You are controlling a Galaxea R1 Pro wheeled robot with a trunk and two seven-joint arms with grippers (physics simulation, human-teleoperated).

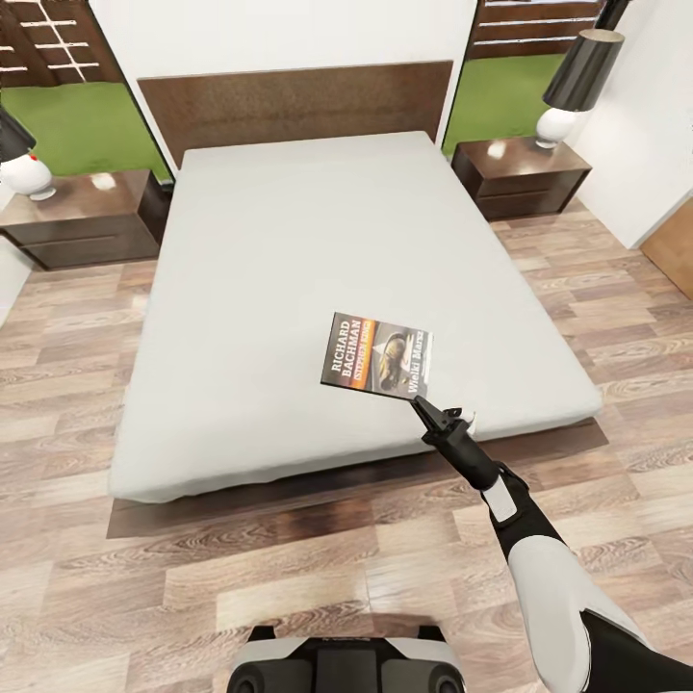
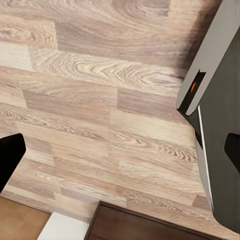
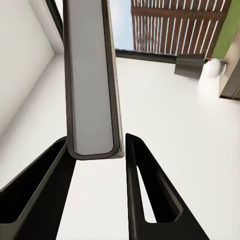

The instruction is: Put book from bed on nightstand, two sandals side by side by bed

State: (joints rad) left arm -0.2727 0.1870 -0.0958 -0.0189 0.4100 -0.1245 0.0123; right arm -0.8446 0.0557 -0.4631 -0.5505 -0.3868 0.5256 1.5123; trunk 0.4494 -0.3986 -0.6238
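So I had the right gripper [image 1: 421,400] out over the foot end of the bed [image 1: 289,289], its tip right at the near corner of the book [image 1: 377,352]. In the right wrist view the book's page edge [image 3: 92,80] sat between the two fingers [image 3: 145,195], which were closed onto it as far as I could judge, so I'd call it a pinch on that corner (whether the book was already clear of the mattress or just tipped up on it, I honestly couldn't tell from the head view). That put me in the book step, with the sandals not started. The next move looked like carrying it over to a nightstand; the right nightstand [image 1: 520,175] by the lamp [image 1: 577,82] seemed the easier reach on that arm, though the base would probably need to roll closer first. The left gripper [image 2: 120,150] was hanging spread open over the plank floor [image 2: 90,75], holding nothing.
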